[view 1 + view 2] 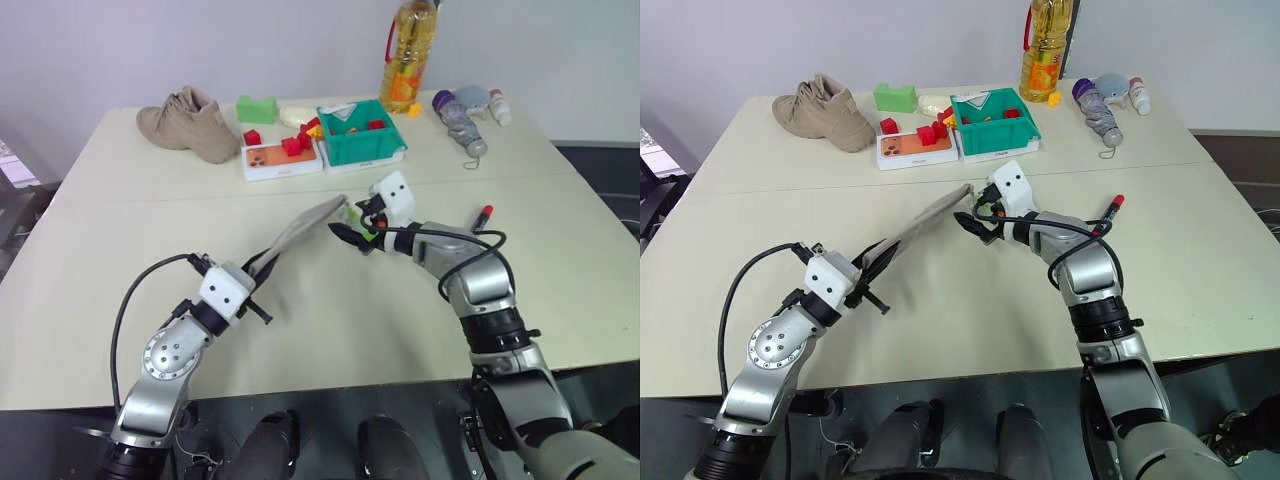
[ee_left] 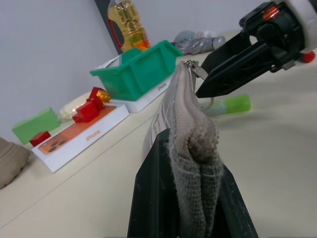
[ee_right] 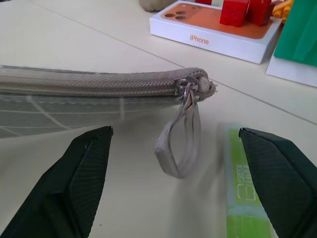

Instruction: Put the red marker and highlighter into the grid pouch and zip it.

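The cream bench [image 1: 120, 330] carries everything, and the head views take in its far edge: a tan shoe [image 1: 190, 124], a bottle of oil [image 1: 410, 55], a green bin [image 1: 361, 133] and a white phone box [image 1: 281, 159] topped with red blocks. Nearer, the grid pouch [image 1: 305, 230] is lifted off the bench and slants up from the left pincer [image 1: 258, 268], which is clamped on its lower end; the left wrist view shows the grey fabric bunched between the two black fingers [image 2: 148, 198]. The right pincer [image 1: 350, 232] stands at the pouch's raised end with its jaws spread wide and nothing between them. The right wrist view shows what the head views cannot: the zip slider sits at the very end of the closed zip, its grey pull loop [image 3: 179, 148] hanging free between the parted fingers, touching neither. It also shows the highlighter [image 3: 242, 188] lying on the bench just under that end, outside the pouch. The red marker [image 1: 484, 216] lies on the bench beyond the right forearm, well apart from the pouch.
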`<control>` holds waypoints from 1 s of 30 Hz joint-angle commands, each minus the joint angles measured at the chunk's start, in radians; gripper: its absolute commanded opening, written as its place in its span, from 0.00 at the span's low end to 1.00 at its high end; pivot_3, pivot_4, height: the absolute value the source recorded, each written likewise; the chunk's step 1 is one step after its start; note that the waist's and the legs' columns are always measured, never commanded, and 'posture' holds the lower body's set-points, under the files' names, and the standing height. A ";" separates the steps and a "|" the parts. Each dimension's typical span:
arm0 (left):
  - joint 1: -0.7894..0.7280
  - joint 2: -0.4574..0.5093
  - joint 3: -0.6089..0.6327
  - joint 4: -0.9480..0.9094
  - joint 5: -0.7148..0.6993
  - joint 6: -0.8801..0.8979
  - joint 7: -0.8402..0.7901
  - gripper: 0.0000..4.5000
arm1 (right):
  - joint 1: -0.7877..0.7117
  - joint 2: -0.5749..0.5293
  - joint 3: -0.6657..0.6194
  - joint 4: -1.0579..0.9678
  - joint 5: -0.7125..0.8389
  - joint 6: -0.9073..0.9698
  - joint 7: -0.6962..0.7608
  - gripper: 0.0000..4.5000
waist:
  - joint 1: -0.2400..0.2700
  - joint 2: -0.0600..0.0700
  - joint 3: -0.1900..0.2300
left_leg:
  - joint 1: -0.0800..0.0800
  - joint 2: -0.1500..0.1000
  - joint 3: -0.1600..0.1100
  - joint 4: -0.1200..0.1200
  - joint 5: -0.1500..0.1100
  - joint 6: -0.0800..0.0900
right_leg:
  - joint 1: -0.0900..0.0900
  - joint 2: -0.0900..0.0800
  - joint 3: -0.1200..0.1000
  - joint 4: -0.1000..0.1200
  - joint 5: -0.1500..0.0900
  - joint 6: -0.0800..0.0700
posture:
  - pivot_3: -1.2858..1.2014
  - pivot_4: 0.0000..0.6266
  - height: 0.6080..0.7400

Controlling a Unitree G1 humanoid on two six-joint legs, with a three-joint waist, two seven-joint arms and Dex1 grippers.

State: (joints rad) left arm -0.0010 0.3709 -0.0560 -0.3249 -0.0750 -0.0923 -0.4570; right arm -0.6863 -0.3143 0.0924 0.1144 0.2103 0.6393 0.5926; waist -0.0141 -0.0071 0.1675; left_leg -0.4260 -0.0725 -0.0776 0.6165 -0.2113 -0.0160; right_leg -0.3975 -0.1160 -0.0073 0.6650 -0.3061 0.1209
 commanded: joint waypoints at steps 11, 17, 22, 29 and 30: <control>0.028 0.018 0.027 -0.039 -0.004 -0.010 -0.010 0.00 | -0.041 -0.016 0.021 -0.038 0.000 -0.029 0.056 0.01 | 0.000 0.000 0.000 | 0.000 0.000 0.000 0.000 0.000 0.000 | 0.000 0.000 0.000 0.000 0.000 0.000 | 0.52 0.24 0.99; 0.020 0.003 0.008 -0.018 0.032 0.002 0.017 0.00 | 0.002 -0.104 0.154 -0.196 -0.031 -0.052 0.187 0.01 | 0.001 0.000 0.000 | 0.000 0.000 0.000 0.000 0.000 0.000 | 0.000 0.000 0.000 0.000 0.000 0.000 | 0.52 0.24 0.99; -0.006 -0.031 -0.023 0.007 0.070 0.008 0.049 0.00 | 0.011 -0.130 0.225 -0.284 -0.052 -0.054 0.237 0.01 | 0.003 0.000 0.000 | 0.000 0.000 0.000 0.000 0.000 0.000 | 0.000 0.000 0.000 0.000 0.000 0.000 | 0.52 0.24 0.99; -0.076 -0.088 -0.066 0.083 0.131 0.001 0.095 0.00 | 0.020 -0.140 0.326 -0.456 -0.044 -0.035 0.306 0.01 | 0.003 -0.001 0.000 | 0.000 0.000 -0.001 0.001 0.000 0.000 | 0.001 0.000 -0.001 0.000 0.000 0.000 | 0.52 0.24 0.99; -0.087 -0.097 -0.072 0.096 0.136 -0.001 0.100 0.00 | 0.017 -0.139 0.338 -0.474 -0.042 -0.032 0.315 0.01 | 0.004 -0.001 0.000 | 0.000 0.000 -0.001 0.002 0.000 0.000 | 0.001 0.000 -0.001 0.000 0.000 0.000 | 0.52 0.24 0.99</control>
State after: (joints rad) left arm -0.0637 0.2844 -0.1281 -0.2415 0.0433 -0.0921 -0.3839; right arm -0.6548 -0.4595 0.4075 -0.2713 0.1438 0.6143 0.8722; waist -0.0098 -0.0078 0.1678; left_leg -0.4260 -0.0728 -0.0785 0.6183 -0.2113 -0.0159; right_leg -0.3964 -0.1161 -0.0080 0.6648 -0.3062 0.1210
